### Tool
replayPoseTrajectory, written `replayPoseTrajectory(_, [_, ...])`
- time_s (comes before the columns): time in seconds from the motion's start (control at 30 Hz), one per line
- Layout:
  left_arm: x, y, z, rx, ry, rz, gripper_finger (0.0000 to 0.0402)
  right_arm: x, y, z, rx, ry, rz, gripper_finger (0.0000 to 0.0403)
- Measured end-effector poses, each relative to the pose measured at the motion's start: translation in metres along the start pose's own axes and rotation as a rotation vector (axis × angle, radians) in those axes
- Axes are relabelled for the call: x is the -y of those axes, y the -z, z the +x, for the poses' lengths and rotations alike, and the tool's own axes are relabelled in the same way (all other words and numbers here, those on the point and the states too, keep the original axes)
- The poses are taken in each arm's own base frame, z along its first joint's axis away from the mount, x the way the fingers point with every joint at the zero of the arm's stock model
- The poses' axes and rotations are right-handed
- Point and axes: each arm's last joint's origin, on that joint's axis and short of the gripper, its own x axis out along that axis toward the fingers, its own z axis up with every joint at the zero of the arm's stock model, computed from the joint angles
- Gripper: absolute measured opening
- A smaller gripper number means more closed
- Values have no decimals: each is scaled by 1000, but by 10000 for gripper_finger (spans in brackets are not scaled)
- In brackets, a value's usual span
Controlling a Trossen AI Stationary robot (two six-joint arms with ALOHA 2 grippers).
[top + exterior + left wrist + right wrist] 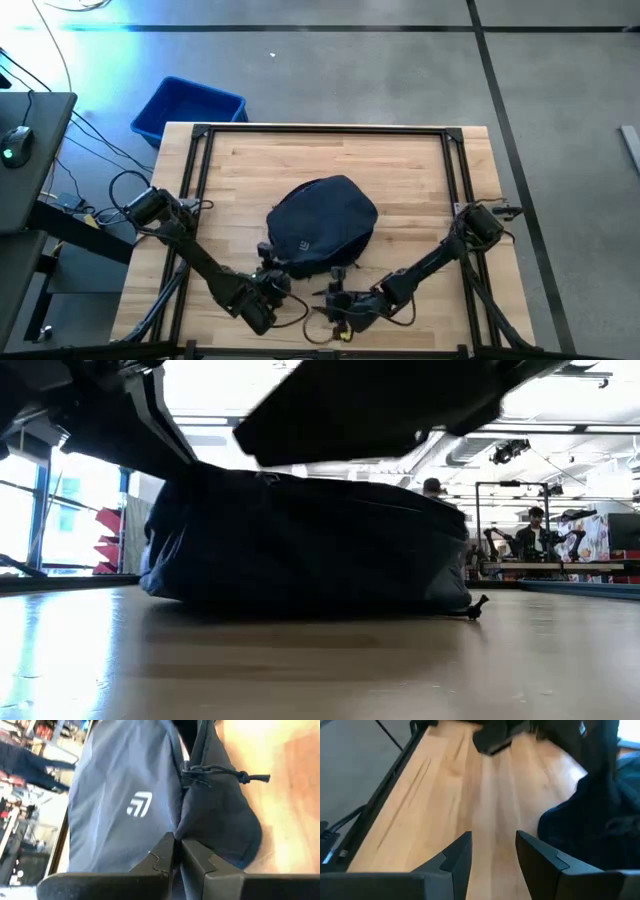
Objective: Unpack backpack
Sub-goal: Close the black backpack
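Navy backpack [322,226] apparently zipped | left tool [176,851] pinching fabric | right tool [493,851] apart

A dark navy backpack [323,226] with a small pale logo [139,804] lies on the light wooden bench [390,160], a bright blue bin [188,108] beyond its black-framed corner.

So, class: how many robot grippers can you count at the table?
2: the left gripper by the backpack's near left edge, the right gripper just right, beside the table's near edge.
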Motion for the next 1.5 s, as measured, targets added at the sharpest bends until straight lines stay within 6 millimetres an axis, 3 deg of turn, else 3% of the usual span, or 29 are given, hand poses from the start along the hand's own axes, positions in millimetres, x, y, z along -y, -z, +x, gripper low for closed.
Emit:
replayPoseTrajectory(0.1, [-1, -3, 3, 9, -5, 6, 1, -4, 0, -6, 37, 138, 41, 138])
replayPoseTrajectory(0.23, [-3, -6, 8, 6, -2, 1, 0, 2, 1, -6, 90, 296, 245, 139])
replayPoseTrajectory(0.37, [-4, -9, 12, 11, 8, -10, 0, 12, 1, 0, 91, 307, 409, 162])
replayPoseTrajectory(0.63, [1, -23, 12, 89, 97, 0, 0, 32, 14, 9, -40, 344, 461, 220])
replayPoseTrajectory(0.83, [5, -20, 5, 88, 114, 7, 0, 39, 16, 11, -78, 353, 473, 183])
replayPoseTrajectory(1.07, [11, -10, -7, 61, 124, -31, 0, 44, 3, -2, -58, 385, 456, 134])
replayPoseTrajectory(1.5, [17, -8, -17, 84, 143, -80, 0, 51, -7, 12, -87, 167, 396, 130])
